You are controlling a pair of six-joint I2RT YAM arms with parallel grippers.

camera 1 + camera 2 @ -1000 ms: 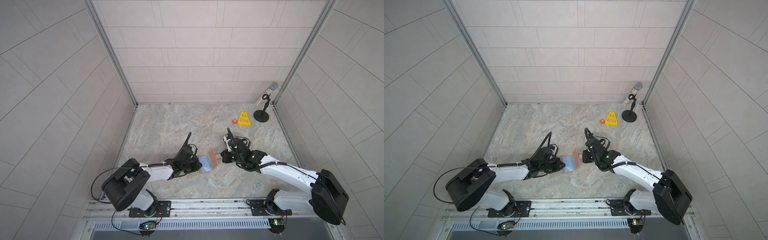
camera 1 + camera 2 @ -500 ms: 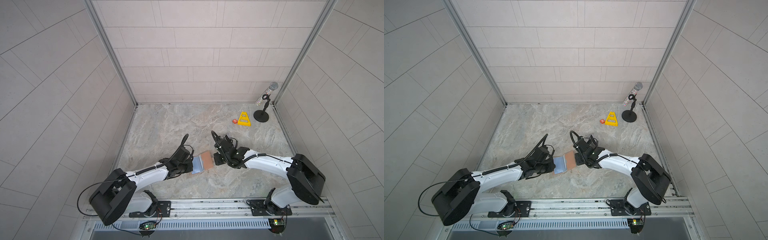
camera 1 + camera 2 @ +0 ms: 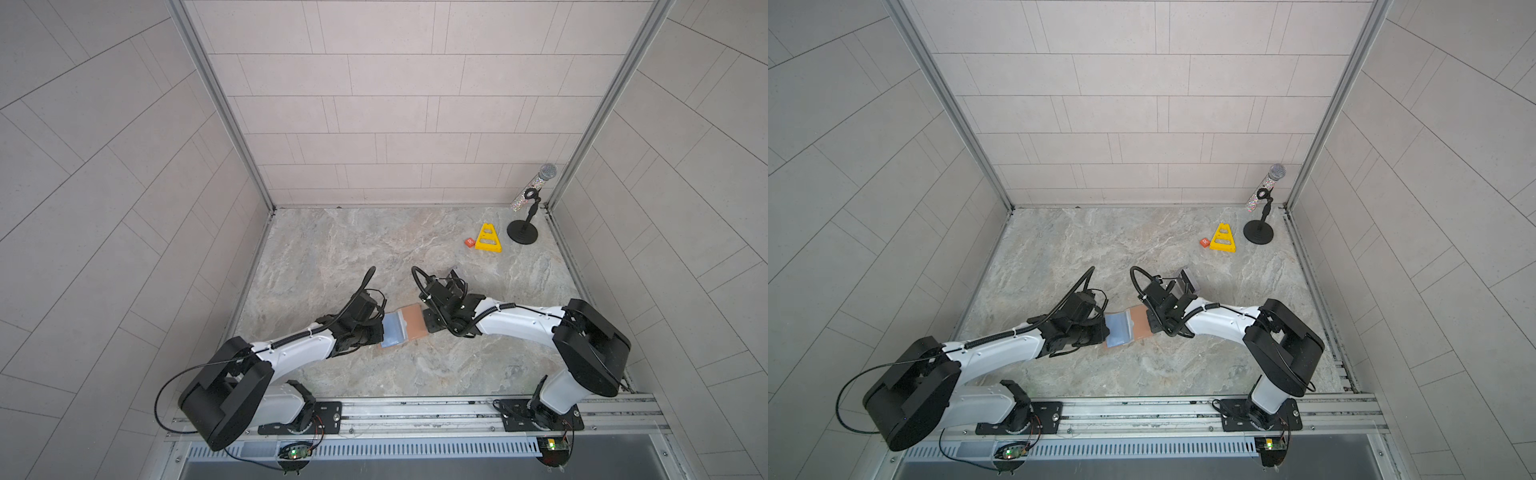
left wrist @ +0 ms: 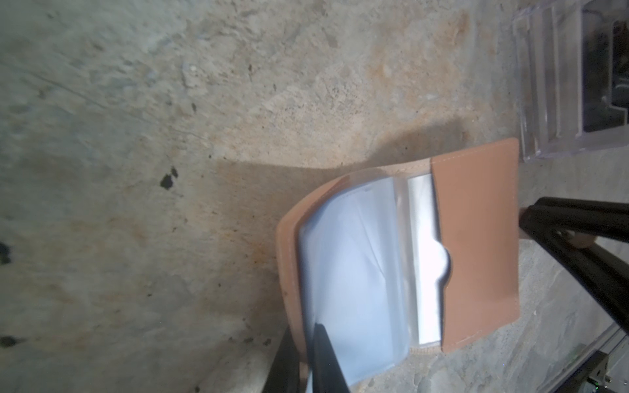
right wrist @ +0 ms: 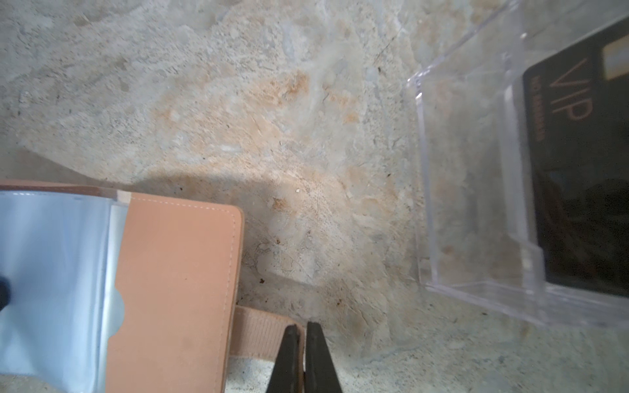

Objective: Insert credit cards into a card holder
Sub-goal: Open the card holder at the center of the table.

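Arms (image 3: 291, 349) reach low and inward, left claw (image 4: 304, 331) pinching the card holder (image 4: 476, 238), right claw (image 5: 301, 326) clamped on its tab (image 5: 262, 335).

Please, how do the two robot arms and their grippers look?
Both the left arm and right arm have white shells, bulky black joints and black ribbed cables alongside. The left gripper and right gripper carry slim, tapered black fingers.

The holder (image 4: 476, 238) is tan, its sleeves (image 4: 357, 265) pale blue. The card (image 5: 585, 170) is black with gold lettering; the table (image 3: 374, 249) mottled grey-beige.
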